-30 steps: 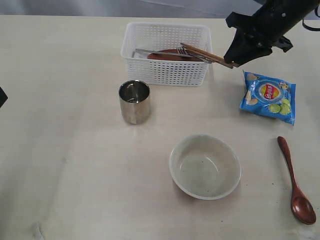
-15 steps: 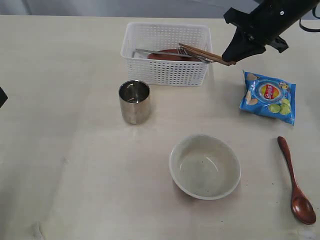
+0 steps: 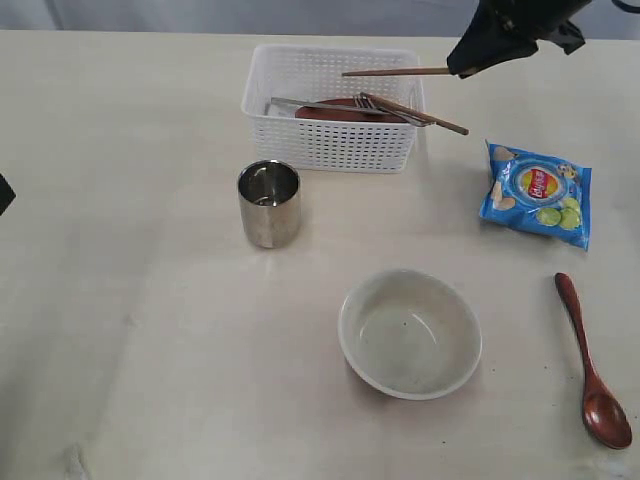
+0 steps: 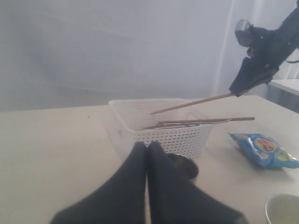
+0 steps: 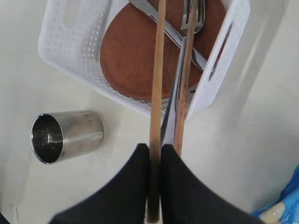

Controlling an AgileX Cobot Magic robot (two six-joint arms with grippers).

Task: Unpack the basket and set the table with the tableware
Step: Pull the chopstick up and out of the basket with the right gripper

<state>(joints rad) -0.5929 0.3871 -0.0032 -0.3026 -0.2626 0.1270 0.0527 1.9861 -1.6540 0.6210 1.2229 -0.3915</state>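
My right gripper [image 3: 470,66] [image 5: 154,148] is shut on one wooden chopstick [image 3: 395,72] [image 5: 156,88] [image 4: 196,102], held in the air above the white basket [image 3: 330,145] [image 5: 70,56] [image 4: 163,135]. The other chopstick [image 3: 415,112] [image 5: 186,74] rests across the basket's right rim. Inside lie the brown plate [image 5: 135,56] [image 3: 335,112], the steel knife [image 3: 310,104] and the fork [image 5: 195,14]. On the table [image 3: 150,350] stand the steel cup [image 3: 269,203] [image 5: 65,135] and the off-white bowl [image 3: 410,332]; the wooden spoon [image 3: 590,365] lies at the right. My left gripper [image 4: 147,148] is shut and empty.
A blue chips bag [image 3: 537,192] [image 4: 264,148] lies to the right of the basket. The left arm shows only as a dark tip at the left edge [image 3: 4,192] of the exterior view.
My right gripper has risen and moved back, lifting one chopstick out of the basket to a level pose. The second chopstick stayed on the rim.
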